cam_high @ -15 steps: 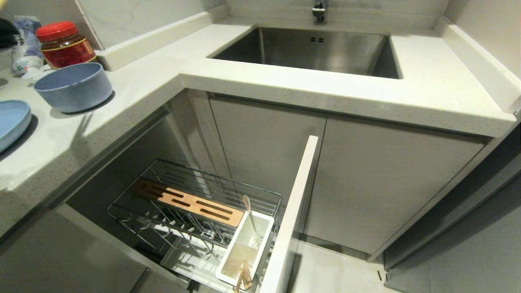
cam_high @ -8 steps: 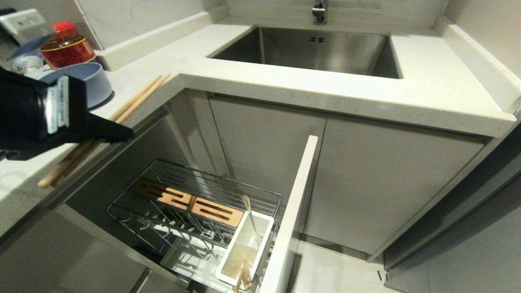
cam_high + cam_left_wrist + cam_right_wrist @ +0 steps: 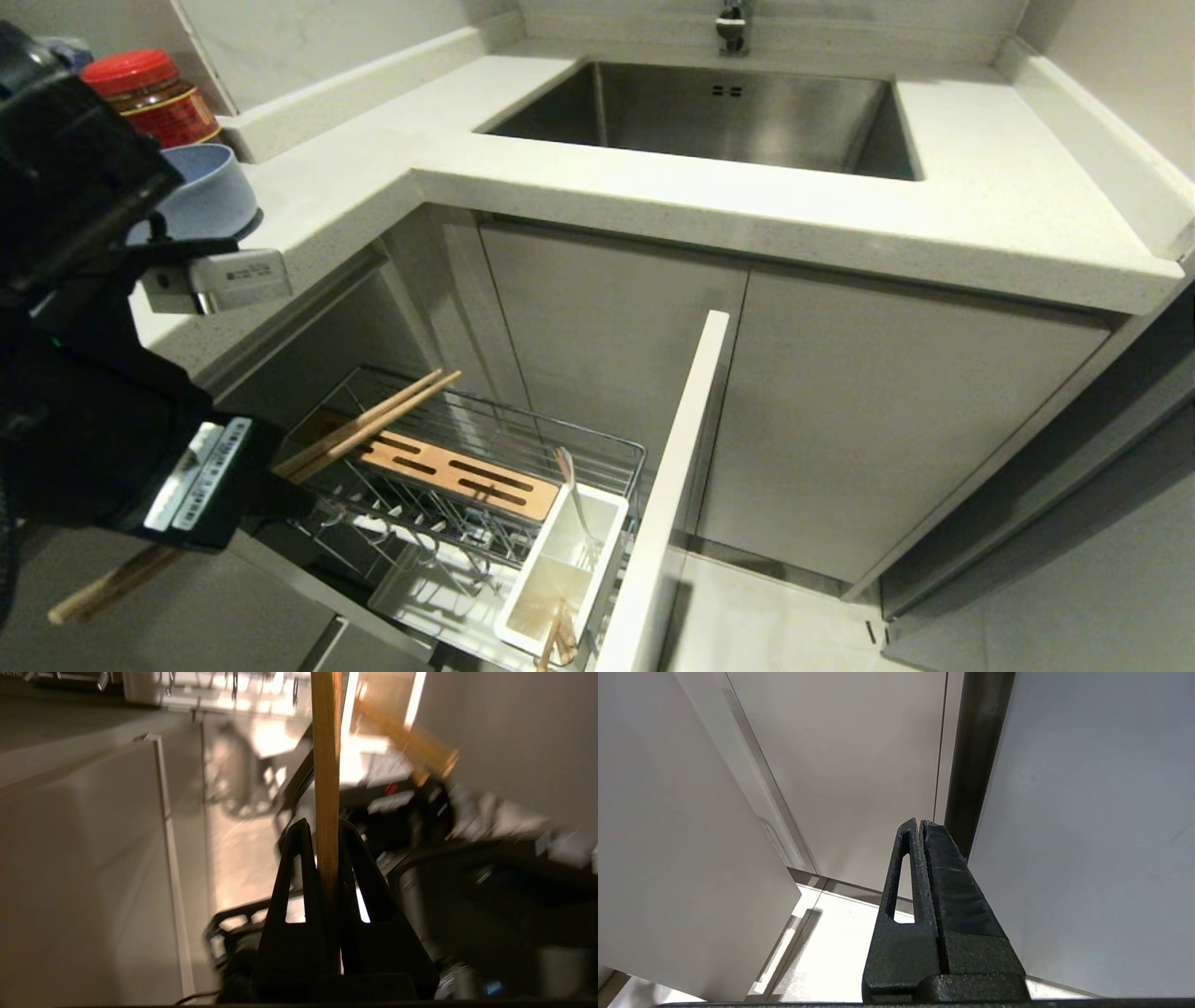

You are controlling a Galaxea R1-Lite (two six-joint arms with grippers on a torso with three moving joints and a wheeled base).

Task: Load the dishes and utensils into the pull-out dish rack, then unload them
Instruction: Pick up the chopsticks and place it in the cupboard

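Above the pull-out dish rack [image 3: 448, 467], chopsticks [image 3: 373, 425] are clamped in the left gripper [image 3: 327, 828], their long axis slanted across it; the white utensil box [image 3: 560, 569] lies lower, toward the front panel (right gripper [image 3: 920, 823] is parked, closed empty).

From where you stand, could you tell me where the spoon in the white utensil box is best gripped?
Grip the spoon by its upper end, coming from above: it stands nearly upright in the utensil box's far compartment, and only that end rises clear of the rim.
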